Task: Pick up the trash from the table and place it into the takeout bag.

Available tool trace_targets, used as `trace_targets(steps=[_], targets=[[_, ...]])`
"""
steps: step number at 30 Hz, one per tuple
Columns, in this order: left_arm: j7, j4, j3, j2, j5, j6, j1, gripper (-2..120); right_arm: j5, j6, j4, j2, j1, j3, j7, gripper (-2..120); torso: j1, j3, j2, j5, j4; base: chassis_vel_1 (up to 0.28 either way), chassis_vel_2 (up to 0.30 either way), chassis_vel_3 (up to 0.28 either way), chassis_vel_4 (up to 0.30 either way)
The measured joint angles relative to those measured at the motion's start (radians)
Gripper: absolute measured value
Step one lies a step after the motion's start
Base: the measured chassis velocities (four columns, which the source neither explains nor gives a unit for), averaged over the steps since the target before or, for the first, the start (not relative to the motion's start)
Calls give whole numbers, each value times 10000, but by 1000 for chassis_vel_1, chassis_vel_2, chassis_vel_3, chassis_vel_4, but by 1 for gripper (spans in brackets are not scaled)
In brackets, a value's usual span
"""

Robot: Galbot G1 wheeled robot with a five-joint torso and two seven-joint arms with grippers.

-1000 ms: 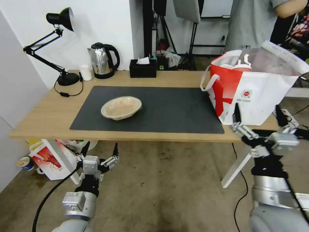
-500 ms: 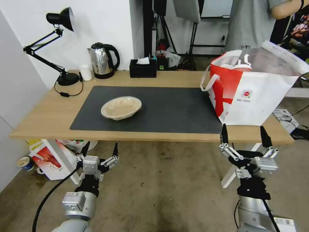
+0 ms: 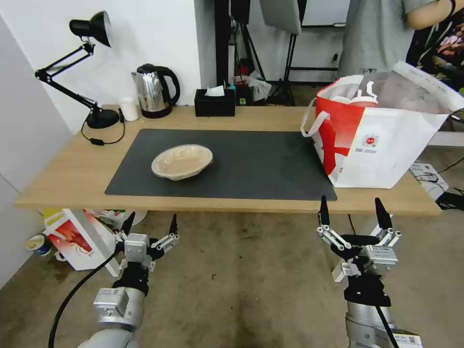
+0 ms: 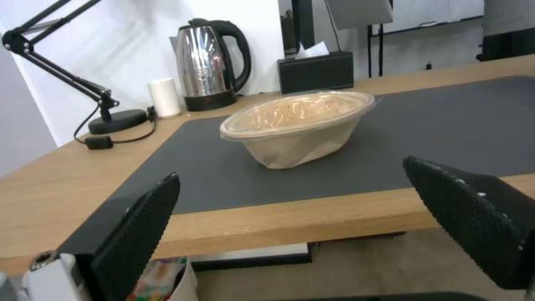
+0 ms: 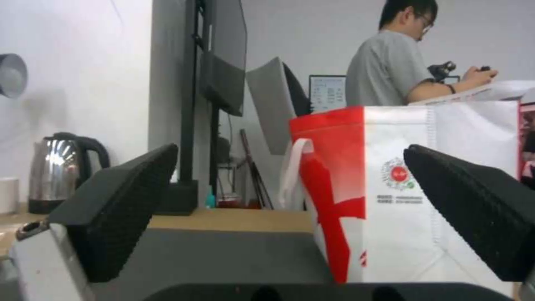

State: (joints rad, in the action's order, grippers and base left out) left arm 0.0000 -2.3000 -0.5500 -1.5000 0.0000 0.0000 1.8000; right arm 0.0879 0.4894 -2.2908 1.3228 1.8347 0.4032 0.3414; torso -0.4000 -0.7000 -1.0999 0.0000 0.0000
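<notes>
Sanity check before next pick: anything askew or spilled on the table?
Nothing spilled. The beige dish sits tilted on the mat, its side creased. The takeout bag stands upright at the table's right end, overhanging the mat.

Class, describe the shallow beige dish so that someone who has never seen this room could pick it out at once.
Find the long light-wood table and the dark grey mat covering its middle. The beige dish sits on the mat's left part, alone, in front of the steel kettle. It is the only round, open, pale container lying on the mat.
</notes>
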Motion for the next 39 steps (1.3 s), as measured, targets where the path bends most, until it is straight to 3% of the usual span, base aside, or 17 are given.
trace_targets(steps=[39], targets=[[0,0,0,0,0,0,0,100,166,275,-54,5,206,-488,281,100,0,0,-1,1,-1,0,0,0,0]])
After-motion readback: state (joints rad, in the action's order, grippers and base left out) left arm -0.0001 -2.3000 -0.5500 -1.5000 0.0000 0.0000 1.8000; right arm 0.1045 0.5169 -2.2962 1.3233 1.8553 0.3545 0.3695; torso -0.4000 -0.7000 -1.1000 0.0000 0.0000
